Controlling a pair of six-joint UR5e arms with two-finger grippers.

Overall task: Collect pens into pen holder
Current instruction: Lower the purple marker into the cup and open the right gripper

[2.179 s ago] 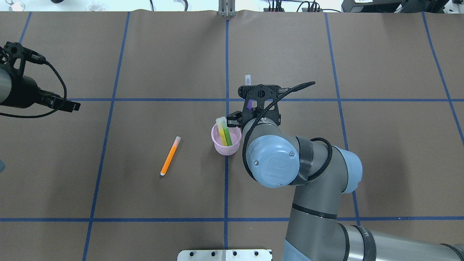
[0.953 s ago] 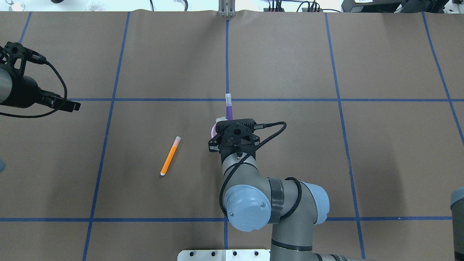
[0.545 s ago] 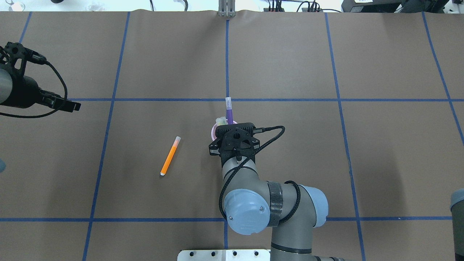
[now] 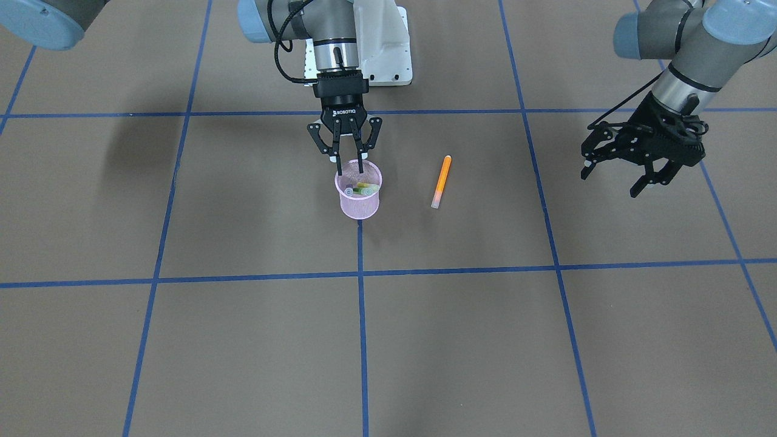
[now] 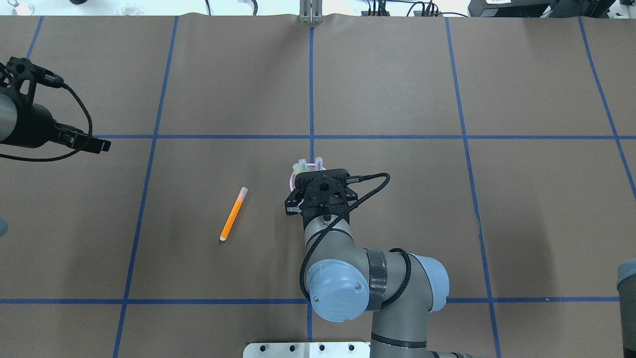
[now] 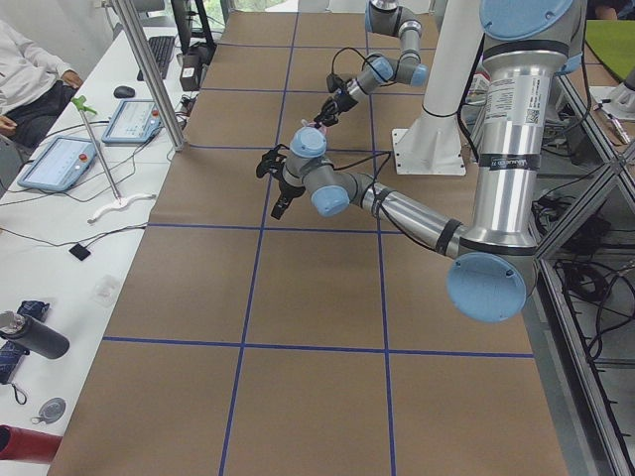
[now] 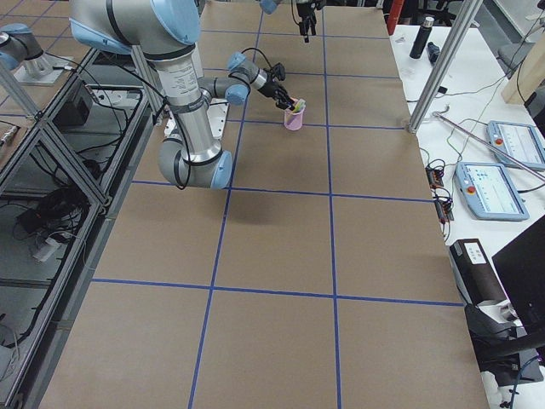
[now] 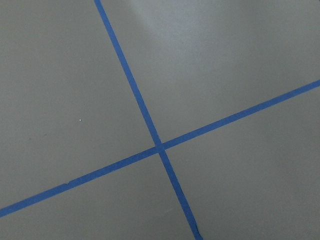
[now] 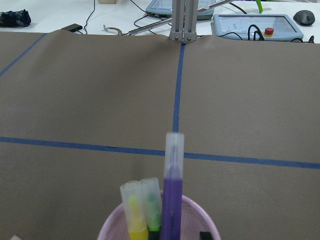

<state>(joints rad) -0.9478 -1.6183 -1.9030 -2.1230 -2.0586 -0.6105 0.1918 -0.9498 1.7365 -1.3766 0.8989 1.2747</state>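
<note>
The pink mesh pen holder (image 4: 359, 203) stands near the table's middle. The purple pen (image 9: 172, 200), the yellow pen (image 9: 134, 215) and the green pen (image 9: 151, 210) stand inside it, caps up. My right gripper (image 4: 350, 172) is open and empty just above the holder's rim, fingers (image 4: 337, 159) straddling the opening. In the overhead view its wrist covers most of the holder (image 5: 292, 180). The orange pen (image 5: 233, 214) lies flat on the table, apart from the holder, toward my left side. My left gripper (image 4: 610, 182) is open and empty, high over the table's left part.
The white metal robot base plate (image 5: 308, 349) sits at the table's near edge. Blue tape lines (image 5: 311, 89) grid the brown table cover. Tablets and cables (image 9: 250, 25) lie beyond the far edge. The left wrist view shows only bare table and tape.
The right arm carried the purple pen over the holder, then let go of it. The pen dropped into the holder. The left arm and the orange pen have not moved.
</note>
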